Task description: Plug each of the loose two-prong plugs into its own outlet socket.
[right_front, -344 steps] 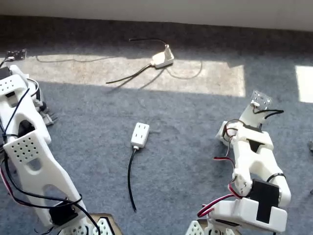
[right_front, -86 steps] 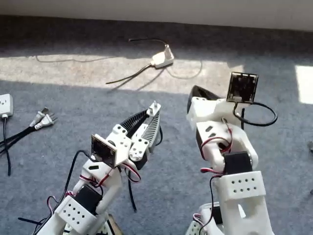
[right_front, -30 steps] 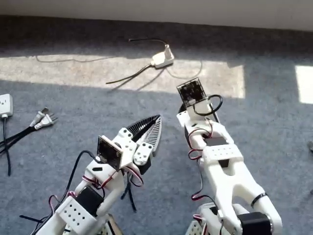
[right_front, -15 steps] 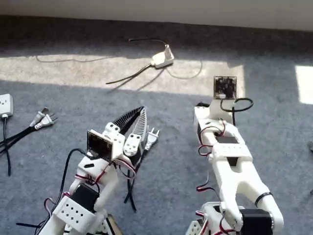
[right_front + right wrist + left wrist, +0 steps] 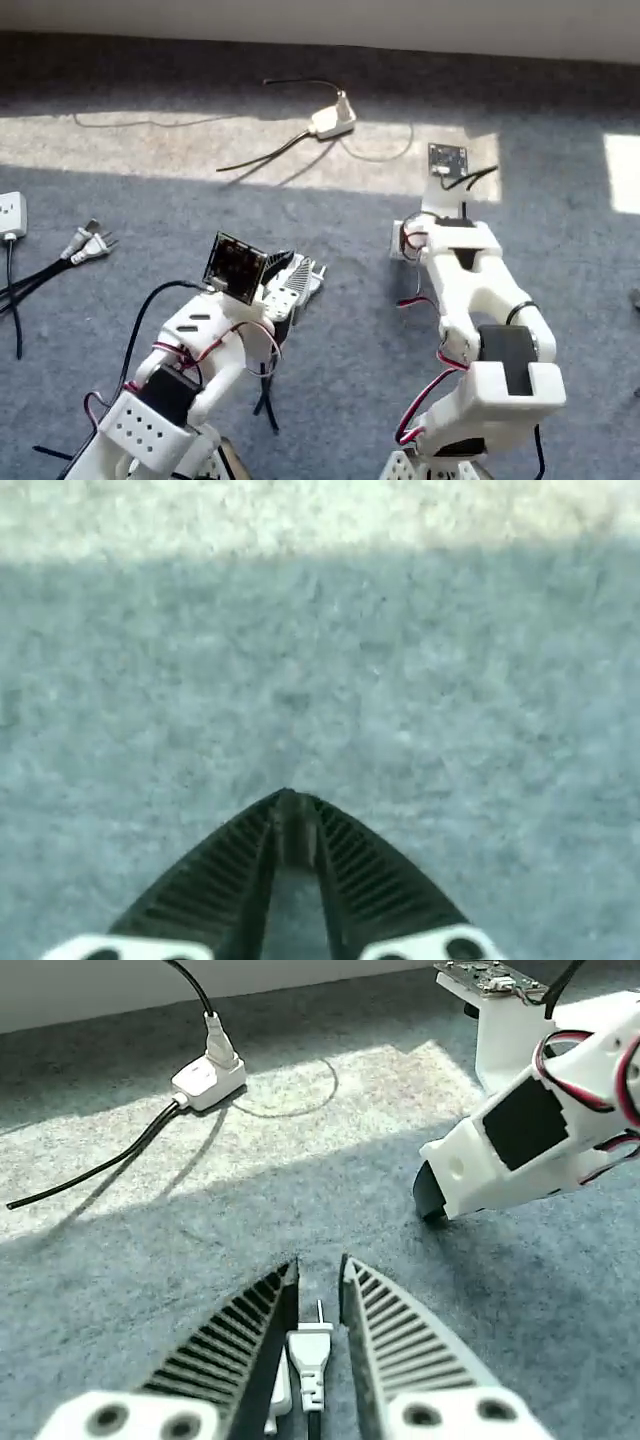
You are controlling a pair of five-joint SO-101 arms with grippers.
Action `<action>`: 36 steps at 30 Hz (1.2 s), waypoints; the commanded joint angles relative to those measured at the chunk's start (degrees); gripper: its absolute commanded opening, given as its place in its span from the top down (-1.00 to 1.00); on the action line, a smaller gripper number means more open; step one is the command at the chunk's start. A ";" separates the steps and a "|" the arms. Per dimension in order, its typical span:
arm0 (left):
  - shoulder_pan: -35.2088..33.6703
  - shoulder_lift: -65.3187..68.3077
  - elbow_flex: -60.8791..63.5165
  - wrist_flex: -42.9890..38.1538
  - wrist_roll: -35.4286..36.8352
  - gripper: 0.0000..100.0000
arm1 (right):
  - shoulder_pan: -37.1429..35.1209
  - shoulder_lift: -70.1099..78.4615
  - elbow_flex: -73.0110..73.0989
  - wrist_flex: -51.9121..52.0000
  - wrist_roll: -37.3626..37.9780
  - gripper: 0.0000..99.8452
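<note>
White two-prong plug (image 5: 310, 1360): on carpet below narrowly parted jaws of left tool (image 5: 318, 1263), long axis along tool, prongs pointing away. Right tool (image 5: 288, 802): closed, empty.

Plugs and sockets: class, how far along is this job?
Done: one plug sits in the far outlet. In hand: the left gripper has its open fingers above a white plug on the carpet. To do: that plug, plus loose plugs beside the edge outlet. The right gripper is shut, empty.
</note>
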 commanded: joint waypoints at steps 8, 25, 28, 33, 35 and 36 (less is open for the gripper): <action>-1.36 62.02 -40.40 17.41 0.62 0.82 | 0.31 0.31 -3.65 0.75 -0.62 0.98; 2.51 70.90 -46.29 23.30 5.63 0.82 | 0.31 0.31 -3.65 0.57 -0.26 0.98; 2.59 70.90 -42.77 18.37 6.59 0.70 | 0.31 0.31 -3.65 0.57 -0.26 0.98; 0.84 70.99 -40.84 15.74 6.59 0.68 | 0.31 0.31 -3.56 0.57 -0.18 0.98; -0.04 71.25 -40.84 15.65 6.59 0.68 | 0.31 0.31 -3.56 0.57 -0.18 0.98; -0.40 72.04 -40.84 15.56 6.59 0.68 | 0.31 0.31 -3.56 0.57 -0.18 0.98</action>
